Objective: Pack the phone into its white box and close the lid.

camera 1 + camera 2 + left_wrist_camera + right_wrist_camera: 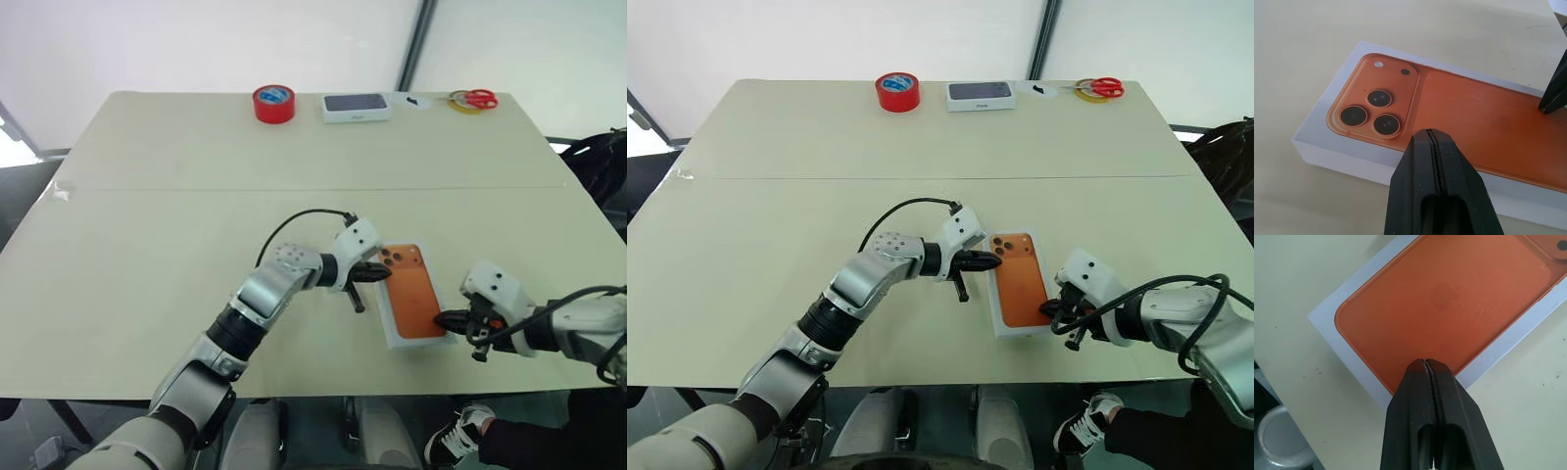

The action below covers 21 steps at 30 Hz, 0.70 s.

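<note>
The lid [413, 291], white with an orange phone picture on top, lies flat near the table's front edge, right of centre. It covers the white box, whose base is hidden beneath it. The phone is out of view. My left gripper [387, 275] is shut, its tip at the lid's left edge beside the printed camera cluster [1371, 110]. My right gripper [441, 319] is also shut, with its tip over the lid's near right corner [1400, 382]. Nothing is held between either pair of fingers.
At the table's far edge stand a red tape roll [273, 104], a white box with a dark top [356, 107], and red-handled scissors [478, 98] on a yellow ring. The table's front edge [323, 397] runs just below the lid. A person's shoe [456, 436] shows beneath it.
</note>
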{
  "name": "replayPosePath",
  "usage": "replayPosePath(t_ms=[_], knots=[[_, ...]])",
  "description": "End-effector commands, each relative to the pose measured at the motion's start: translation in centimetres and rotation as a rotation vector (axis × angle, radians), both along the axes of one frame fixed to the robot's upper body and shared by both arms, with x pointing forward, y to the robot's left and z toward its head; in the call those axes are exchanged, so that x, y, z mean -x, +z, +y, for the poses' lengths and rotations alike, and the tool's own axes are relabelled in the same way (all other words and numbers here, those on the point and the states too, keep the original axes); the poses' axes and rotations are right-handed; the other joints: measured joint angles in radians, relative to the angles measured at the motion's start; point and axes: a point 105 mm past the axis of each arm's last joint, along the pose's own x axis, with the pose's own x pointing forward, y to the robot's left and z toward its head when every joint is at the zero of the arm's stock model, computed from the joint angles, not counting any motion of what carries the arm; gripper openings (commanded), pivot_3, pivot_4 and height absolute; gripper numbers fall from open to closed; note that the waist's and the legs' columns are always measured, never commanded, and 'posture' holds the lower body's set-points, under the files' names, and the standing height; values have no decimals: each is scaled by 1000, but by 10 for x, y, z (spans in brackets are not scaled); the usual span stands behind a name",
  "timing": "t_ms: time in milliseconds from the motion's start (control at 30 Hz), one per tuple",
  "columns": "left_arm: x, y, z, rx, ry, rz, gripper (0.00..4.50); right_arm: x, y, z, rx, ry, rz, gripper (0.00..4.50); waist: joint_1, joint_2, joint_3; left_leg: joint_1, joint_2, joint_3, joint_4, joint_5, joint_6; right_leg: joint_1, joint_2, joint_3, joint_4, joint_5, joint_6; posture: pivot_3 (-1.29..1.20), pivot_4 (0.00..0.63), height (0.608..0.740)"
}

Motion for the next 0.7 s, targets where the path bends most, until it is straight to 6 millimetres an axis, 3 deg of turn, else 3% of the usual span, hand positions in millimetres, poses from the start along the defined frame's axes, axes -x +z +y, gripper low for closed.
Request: replayPosePath(t_ms=[33, 167, 300, 533, 700], knots=[[-2, 4, 4, 5, 7, -27, 0, 3, 0, 6, 19, 25, -15, 26, 0, 0, 0, 0, 0, 0, 0, 0, 0, 0, 0, 0, 0, 0, 0, 0, 150, 732], [-20, 33, 30, 106, 112, -82, 0, -24, 28, 1, -24, -32, -199, 26, -4, 0, 0, 0, 0, 0, 0, 0, 0, 0, 0, 0, 0, 0, 0, 0, 150, 732], [-35, 57, 88, 160, 290, -161, 0, -65, 64, -17, -111, -189, -458, 26, -6, 0, 0, 0, 1, 0, 0, 0, 0, -1, 1, 0, 1, 2, 2, 0, 150, 732], [-32, 56, 211, 101, 645, -224, 0, -106, 72, -39, -217, -333, -535, 26, -2, 0, 0, 0, 1, 1, -1, 0, 0, -2, 0, 0, 1, 2, 3, 0, 150, 732], [-19, 50, 271, 86, 847, -210, 0, -120, 62, -32, -258, -303, -517, 26, -1, 0, 0, 0, 0, 1, -1, 0, 0, -1, -1, 0, 1, 2, 2, 0, 150, 732]])
